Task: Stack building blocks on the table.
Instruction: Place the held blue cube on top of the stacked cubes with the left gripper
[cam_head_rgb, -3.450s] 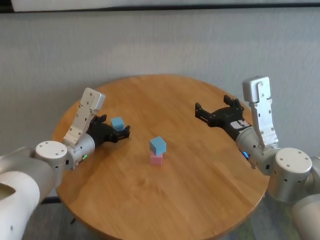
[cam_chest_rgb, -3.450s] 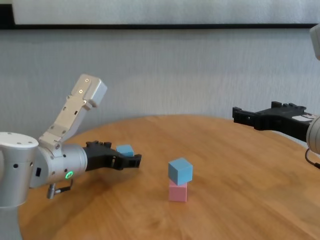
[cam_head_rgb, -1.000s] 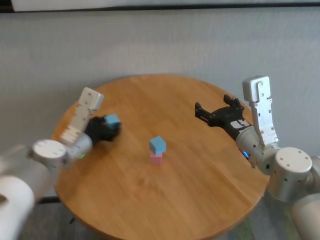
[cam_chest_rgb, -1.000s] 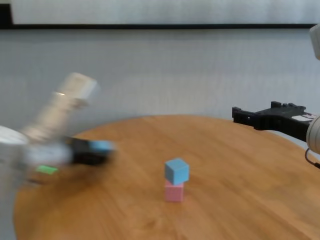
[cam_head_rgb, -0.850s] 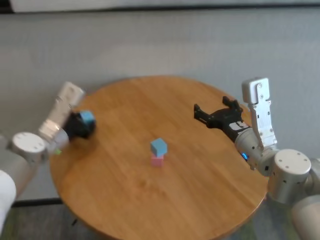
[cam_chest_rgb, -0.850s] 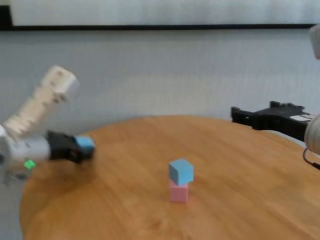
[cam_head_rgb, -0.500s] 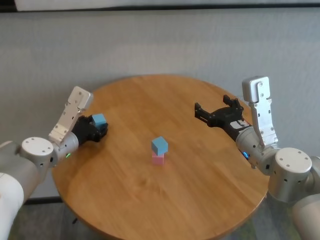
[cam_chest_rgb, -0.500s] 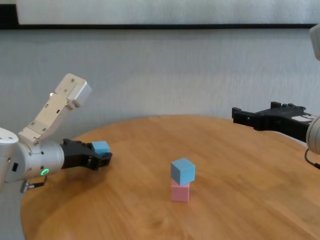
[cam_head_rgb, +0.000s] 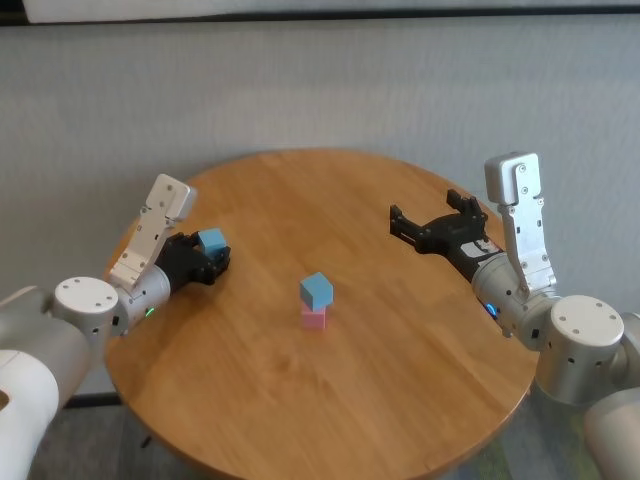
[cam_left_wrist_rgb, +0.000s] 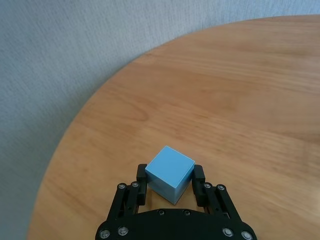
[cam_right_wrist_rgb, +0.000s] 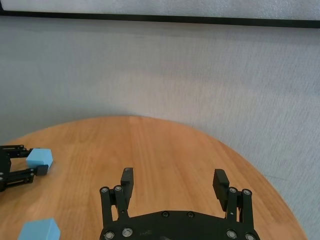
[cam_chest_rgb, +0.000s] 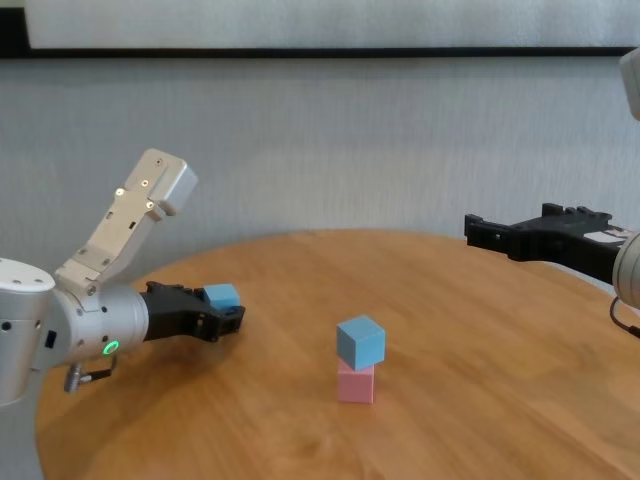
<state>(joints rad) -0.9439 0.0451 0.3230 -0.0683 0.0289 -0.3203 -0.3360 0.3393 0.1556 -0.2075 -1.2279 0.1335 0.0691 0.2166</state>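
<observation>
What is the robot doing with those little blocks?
It is building a tower. A blue block already sits on top of a pink block in the middle of the round wooden table. The left gripper is shut on a second blue block, holding it over the table's left side, away from the tower. The right gripper hangs open and empty over the right side of the table. The held block is not on the tower yet.

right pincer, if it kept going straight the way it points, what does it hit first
Probably nothing on the table: the open right pincer aims past the far edge at the grey wall; depth is uncertain.
</observation>
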